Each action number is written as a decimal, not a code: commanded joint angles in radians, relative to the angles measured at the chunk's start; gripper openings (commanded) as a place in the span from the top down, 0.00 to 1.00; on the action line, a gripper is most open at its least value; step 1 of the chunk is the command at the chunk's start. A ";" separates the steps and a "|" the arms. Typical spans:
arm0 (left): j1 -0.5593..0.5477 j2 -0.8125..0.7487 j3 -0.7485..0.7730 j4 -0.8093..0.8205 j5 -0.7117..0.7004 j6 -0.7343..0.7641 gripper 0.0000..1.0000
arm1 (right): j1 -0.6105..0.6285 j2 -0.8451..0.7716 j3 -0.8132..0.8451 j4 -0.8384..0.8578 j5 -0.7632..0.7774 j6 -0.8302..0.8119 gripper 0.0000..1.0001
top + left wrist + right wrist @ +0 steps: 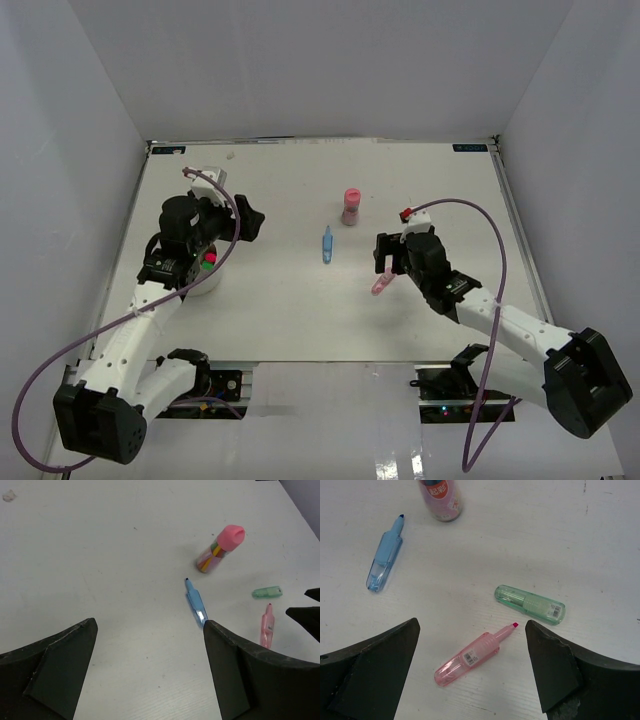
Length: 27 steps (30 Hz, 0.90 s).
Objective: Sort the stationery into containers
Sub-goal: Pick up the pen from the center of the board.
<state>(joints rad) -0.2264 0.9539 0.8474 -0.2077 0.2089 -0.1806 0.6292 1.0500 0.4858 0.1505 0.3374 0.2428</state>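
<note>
My left gripper (250, 224) is open and holds nothing; it hovers just right of the small white cup (204, 285), which has red and green items inside. In the left wrist view, bare table lies between the left gripper (150, 630) fingers. The pink cylinder (351, 206) (222, 547) stands mid-table, with the blue pen (327, 244) (196, 603) (384, 560) lying near it. My right gripper (386, 258) (472, 625) is open over the uncapped pink highlighter (381, 285) (470, 655). The green highlighter (530, 604) (267, 592) lies just beyond it.
White walls enclose the table on the left, back and right. The cylinder's base (440, 500) shows at the top of the right wrist view. The right gripper's dark fingers (305, 611) enter the left wrist view at its right edge.
</note>
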 commanded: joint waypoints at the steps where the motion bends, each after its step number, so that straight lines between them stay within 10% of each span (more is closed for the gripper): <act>1: -0.002 -0.030 -0.042 0.133 0.096 -0.042 0.02 | -0.002 0.027 0.062 0.030 -0.014 -0.030 0.07; 27: -0.056 -0.057 -0.117 0.145 0.057 -0.022 0.02 | -0.112 0.090 0.030 -0.117 0.017 0.052 0.05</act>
<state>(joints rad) -0.2714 0.9051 0.7410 -0.0742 0.2745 -0.2104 0.5640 1.1091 0.4946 0.0563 0.3737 0.2592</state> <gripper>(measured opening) 0.979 0.949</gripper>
